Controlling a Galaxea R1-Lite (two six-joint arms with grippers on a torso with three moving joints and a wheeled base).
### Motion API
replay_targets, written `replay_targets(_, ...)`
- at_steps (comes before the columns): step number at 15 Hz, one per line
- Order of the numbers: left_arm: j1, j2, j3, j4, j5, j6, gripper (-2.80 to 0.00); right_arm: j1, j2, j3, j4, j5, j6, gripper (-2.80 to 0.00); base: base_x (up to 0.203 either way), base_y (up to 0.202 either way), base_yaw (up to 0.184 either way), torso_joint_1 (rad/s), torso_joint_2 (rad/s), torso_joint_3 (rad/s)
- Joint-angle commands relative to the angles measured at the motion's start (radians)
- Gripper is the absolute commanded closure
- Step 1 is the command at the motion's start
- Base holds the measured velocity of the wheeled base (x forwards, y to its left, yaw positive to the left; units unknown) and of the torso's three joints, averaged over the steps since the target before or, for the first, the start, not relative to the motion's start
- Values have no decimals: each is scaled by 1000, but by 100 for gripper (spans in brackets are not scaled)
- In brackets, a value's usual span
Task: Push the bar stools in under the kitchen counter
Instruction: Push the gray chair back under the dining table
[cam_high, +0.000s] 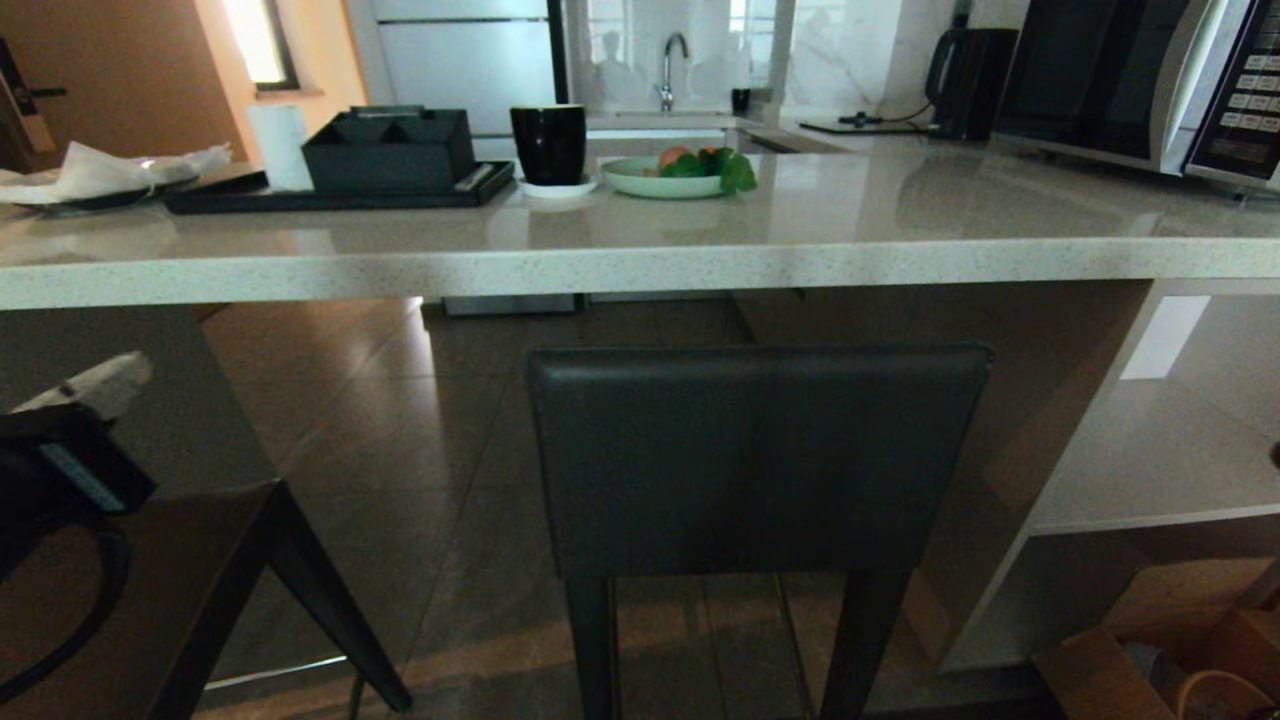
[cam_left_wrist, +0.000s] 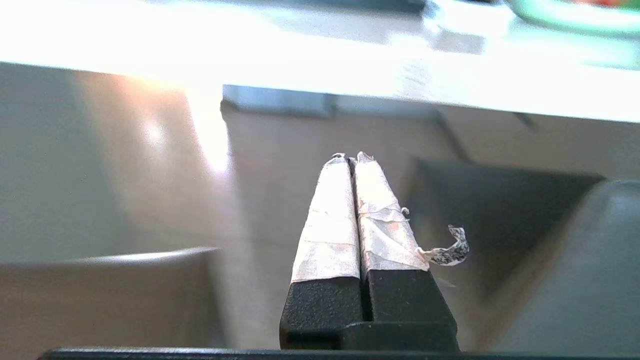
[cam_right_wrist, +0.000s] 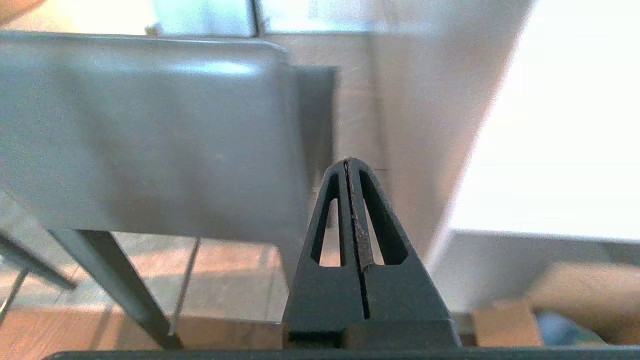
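One bar stool (cam_high: 760, 460) stands in front of me, its dark backrest just below the kitchen counter (cam_high: 640, 270) edge, its legs on the floor. The seat and a slanting leg of a second bar stool (cam_high: 200, 570) show at lower left, partly behind my left arm. My left gripper (cam_high: 125, 372) hangs above that stool, taped fingers shut on nothing. In the left wrist view the left gripper (cam_left_wrist: 352, 157) points under the counter (cam_left_wrist: 350, 65). The right gripper (cam_right_wrist: 346, 161) is shut and empty beside the middle stool's backrest (cam_right_wrist: 145, 135), apart from it.
On the counter stand a black tray with a box (cam_high: 390, 150), a black cup (cam_high: 548, 143), a green plate of vegetables (cam_high: 670, 175), a kettle (cam_high: 965, 80) and a microwave (cam_high: 1130, 80). Open shelves (cam_high: 1150, 470) with cardboard boxes (cam_high: 1100, 680) lie under the counter's right end.
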Motion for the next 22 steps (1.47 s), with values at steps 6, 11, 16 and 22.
replay_targets(6,261,-550,208,126,-7,126,0,-153,-559,44,420,10,-9,0,0,0,0,0,0,0)
replay_targets(11,300,-923,234,600,-189,144,0,-160,-754,179,453,13,-54,0,0,0,0,0,0,0)
replay_targets(16,311,-984,330,759,-268,137,0,-159,-759,313,374,-1,-27,0,0,0,0,0,0,0)
replay_targets(22,311,-983,332,748,-305,141,0,-159,-759,327,358,1,-50,0,0,0,0,0,0,0)
